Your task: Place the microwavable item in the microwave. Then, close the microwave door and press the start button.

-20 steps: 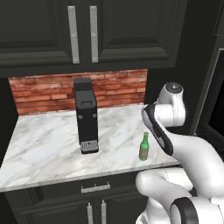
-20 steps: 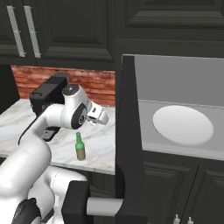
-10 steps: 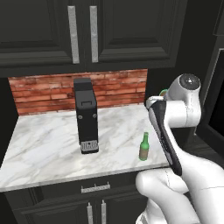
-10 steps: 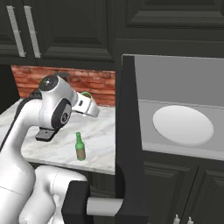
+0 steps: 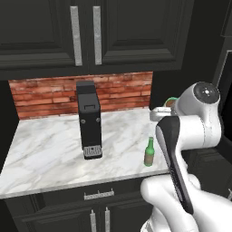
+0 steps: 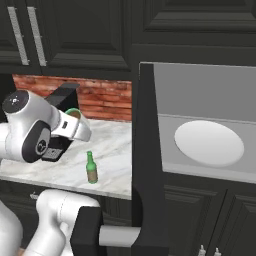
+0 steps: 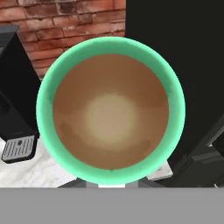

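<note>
Over the last second I have raised the green-rimmed cup [image 7: 111,109] off the counter; my pincer [image 6: 75,125] is clamped on it, left of centre in the right base view. Next it goes right, past the open microwave door [image 6: 148,165], onto the turntable [image 6: 209,143].

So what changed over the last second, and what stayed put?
The arm swung upward, lifting the cup clear of the counter toward the open microwave; the gripper is clamped on the cup. The green bottle, coffee machine and microwave door stayed as they were.
</note>
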